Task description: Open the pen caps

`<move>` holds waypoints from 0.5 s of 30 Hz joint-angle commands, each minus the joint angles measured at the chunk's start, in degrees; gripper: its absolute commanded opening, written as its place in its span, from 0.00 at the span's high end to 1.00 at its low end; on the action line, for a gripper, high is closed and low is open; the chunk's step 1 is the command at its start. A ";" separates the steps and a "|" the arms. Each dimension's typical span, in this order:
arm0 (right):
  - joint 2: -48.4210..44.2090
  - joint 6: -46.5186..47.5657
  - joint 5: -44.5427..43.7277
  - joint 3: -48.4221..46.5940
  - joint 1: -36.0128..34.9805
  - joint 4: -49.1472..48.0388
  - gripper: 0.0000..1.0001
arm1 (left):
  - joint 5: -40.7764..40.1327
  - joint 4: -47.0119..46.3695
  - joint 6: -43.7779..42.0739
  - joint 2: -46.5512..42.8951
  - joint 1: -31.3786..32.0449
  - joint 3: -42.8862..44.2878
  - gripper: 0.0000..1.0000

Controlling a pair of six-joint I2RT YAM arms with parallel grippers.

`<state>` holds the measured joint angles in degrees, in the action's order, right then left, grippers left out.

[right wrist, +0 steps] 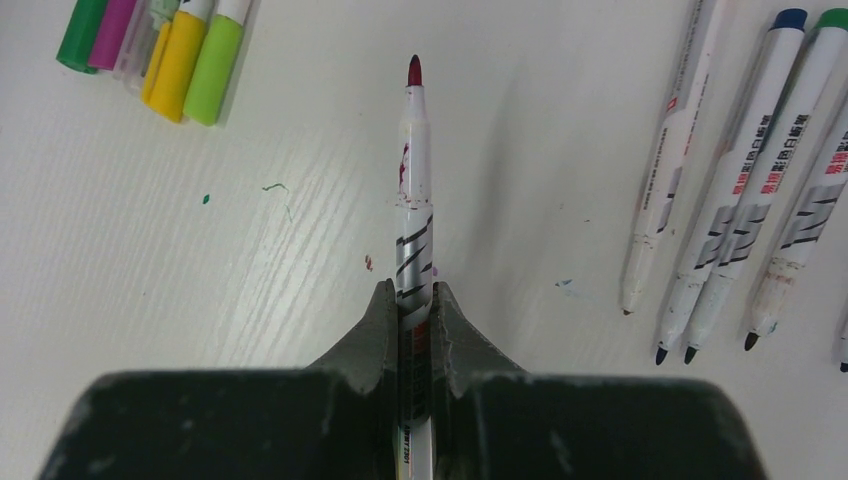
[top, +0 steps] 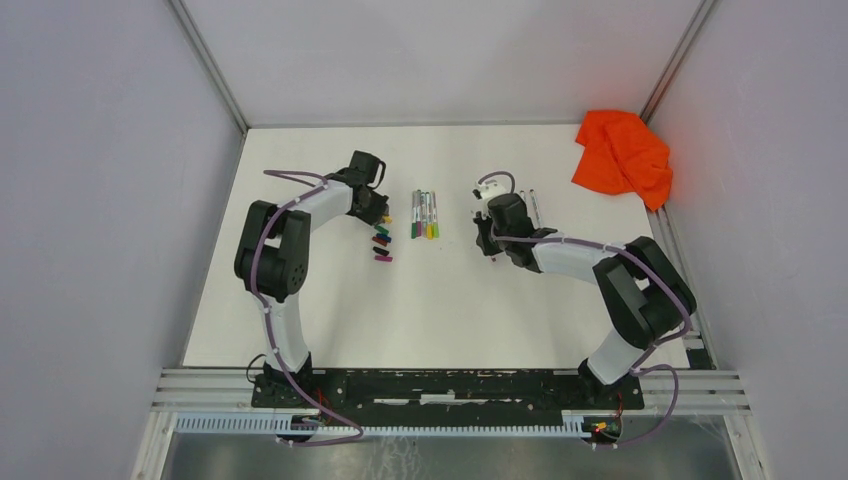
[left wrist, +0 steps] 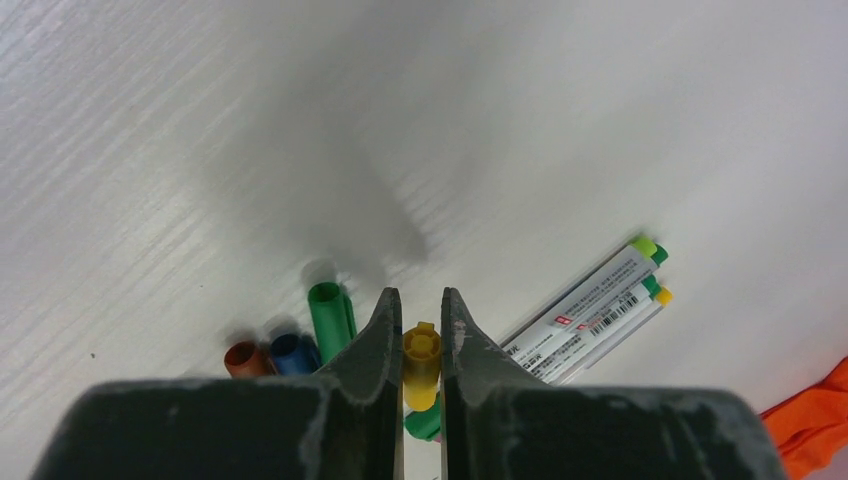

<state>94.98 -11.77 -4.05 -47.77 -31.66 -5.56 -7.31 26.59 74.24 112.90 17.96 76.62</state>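
Left tool (left wrist: 420, 297) pinches a stubby yellow plastic cap (left wrist: 421, 362); right tool (right wrist: 412, 288) clamps a bared red-tipped white pen (right wrist: 414, 170). Lower both close to the bench (left wrist: 600, 120) before releasing.

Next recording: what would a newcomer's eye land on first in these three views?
The bright orange cloth bunched at the far right corner of the table stands out most. Next, the right gripper is shut on an uncapped pen with a dark red tip, while the left gripper pinches a yellow cap, with loose caps lying beside it.
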 commanded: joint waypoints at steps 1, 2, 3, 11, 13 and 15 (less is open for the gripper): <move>1.28 -0.07 -2.40 -2.59 1.14 -0.96 0.99 | -0.44 3.37 3.74 -0.07 -0.39 0.90 0.98; 1.82 0.20 -2.82 -3.25 1.39 -0.54 0.98 | -0.30 3.60 3.87 -0.10 -0.38 0.98 0.97; 2.49 0.33 -3.02 -3.82 1.70 -0.11 0.97 | -0.27 3.87 4.04 -0.02 -0.34 1.17 0.97; 5.83 0.78 -4.39 -6.86 4.00 0.74 0.89 | -0.88 5.92 4.44 0.40 -0.39 1.96 0.95; 6.56 0.93 -4.59 -7.60 4.52 0.90 0.87 | -0.73 5.97 4.43 0.64 -0.45 2.05 0.94; 7.36 1.19 -4.64 -8.64 4.93 1.20 0.86 | -0.63 6.08 4.52 0.76 -0.38 2.05 0.94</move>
<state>100.95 -11.46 -7.07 -53.01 -27.57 -4.58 -7.33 31.46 76.51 112.90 17.74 76.69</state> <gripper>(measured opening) 0.144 0.142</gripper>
